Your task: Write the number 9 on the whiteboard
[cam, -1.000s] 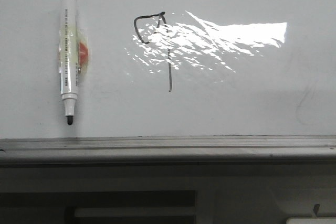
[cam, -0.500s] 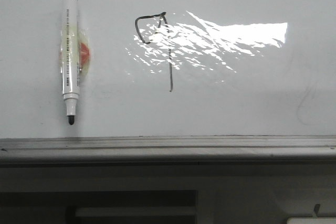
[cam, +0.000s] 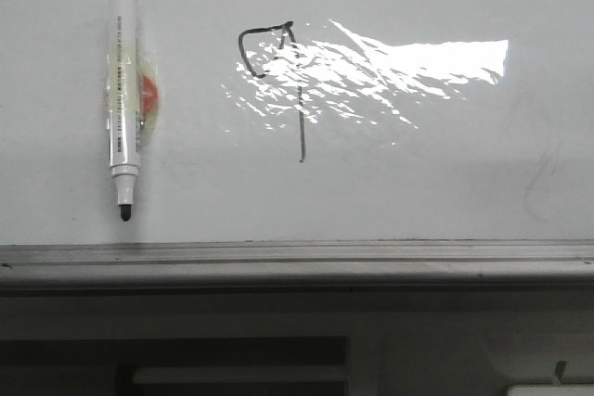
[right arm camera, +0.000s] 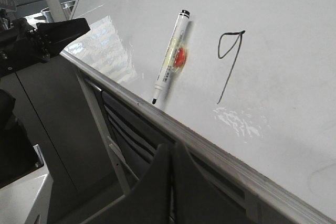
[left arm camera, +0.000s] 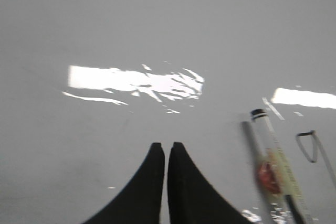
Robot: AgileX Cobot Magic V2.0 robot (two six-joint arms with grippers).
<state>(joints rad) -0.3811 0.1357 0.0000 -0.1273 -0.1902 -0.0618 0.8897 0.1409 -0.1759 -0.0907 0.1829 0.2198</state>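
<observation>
- The 9 [cam: 278, 81] is drawn in thin black line on the whiteboard [cam: 390, 192]: a small boxy loop above, a long straight tail running down from its right side.
- In the front view a bright glare patch [cam: 390, 71] lies across the loop's right part and the upper tail, spreading off to the right.
- The 9 also shows in the right wrist view [right arm camera: 230, 61], and its loop sits at the edge of the left wrist view [left arm camera: 308, 145].
- A marker [cam: 123, 104] lies flat against the board well left of the 9, uncapped black tip pointing down towards the rail [cam: 297, 255]; the tip ends just above the rail.
- A small red-orange piece [cam: 148, 95] touches the marker's barrel at mid-length, on the side nearer the 9.
- A faint grey curved smudge [cam: 538, 187] marks the board far right of the 9.
- The left gripper [left arm camera: 166, 148] has its two black fingers pressed together with only a hairline gap, holding nothing; it faces bare board, apart from the marker [left arm camera: 275, 169] and the 9.
- The right gripper [right arm camera: 172, 150] is likewise closed and empty, fingers meeting at the tips, below the rail [right arm camera: 210, 150] and away from the marker [right arm camera: 170, 56].
- Neither gripper touches the marker or the 9.
- Below the rail in the front view sits a dark grey cabinet [cam: 186, 350].
</observation>
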